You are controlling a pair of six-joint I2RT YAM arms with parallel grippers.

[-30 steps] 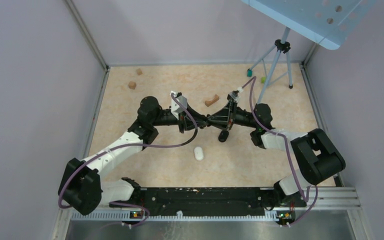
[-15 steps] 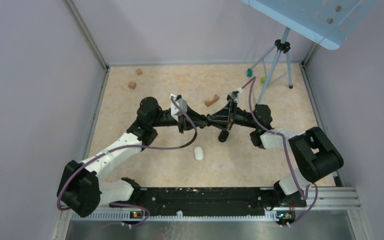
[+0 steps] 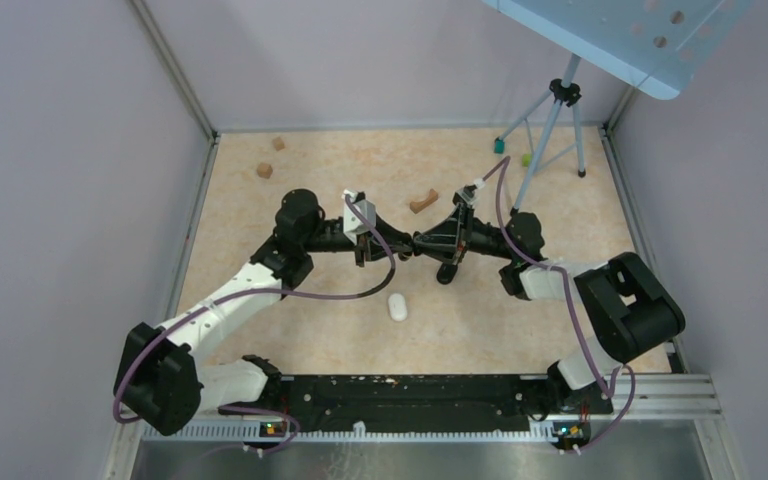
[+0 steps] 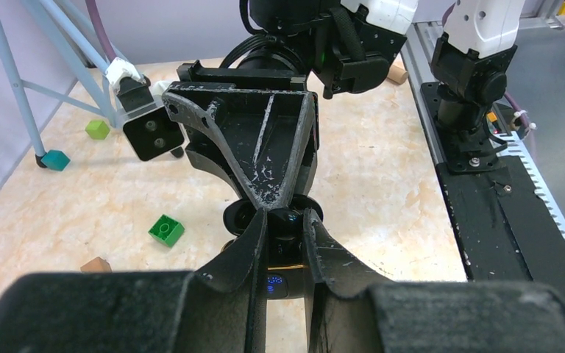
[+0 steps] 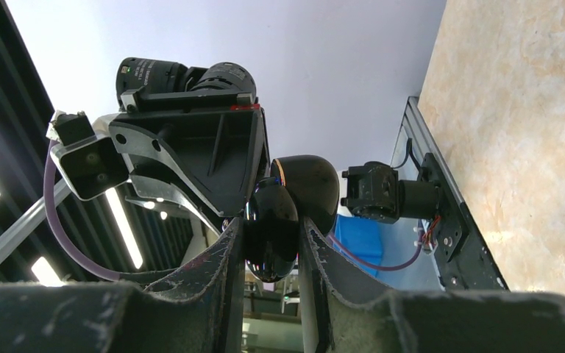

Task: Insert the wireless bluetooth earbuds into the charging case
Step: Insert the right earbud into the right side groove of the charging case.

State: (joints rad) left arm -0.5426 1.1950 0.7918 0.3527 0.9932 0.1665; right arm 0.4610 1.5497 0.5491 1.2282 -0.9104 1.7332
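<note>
Two-arm hold above the beige speckled desk [image 3: 290,200]. The left pincer [image 4: 283,220] and the right pincer [image 5: 270,220] meet tip to tip in mid-air, each pinching the same glossy black rounded charging case [image 5: 274,243]. The right fingers press on its two flanks. The left fingers straddle its other end, where a small blue light shows. A black dome just behind the case, on the side away from the right pincer, is probably its raised lid, though the hinge is hidden.

A white oval plastic object [image 3: 397,306] lies on the desk, apart from the case on the side toward the arm bases; neither pincer touches it. Whether it is an earbud or another shell cannot be told.

Progress, as judged: the case is lifted and apparently opened. No earbud can be made out in the case or in either pincer, so the insertion itself seems still to be done.
</note>
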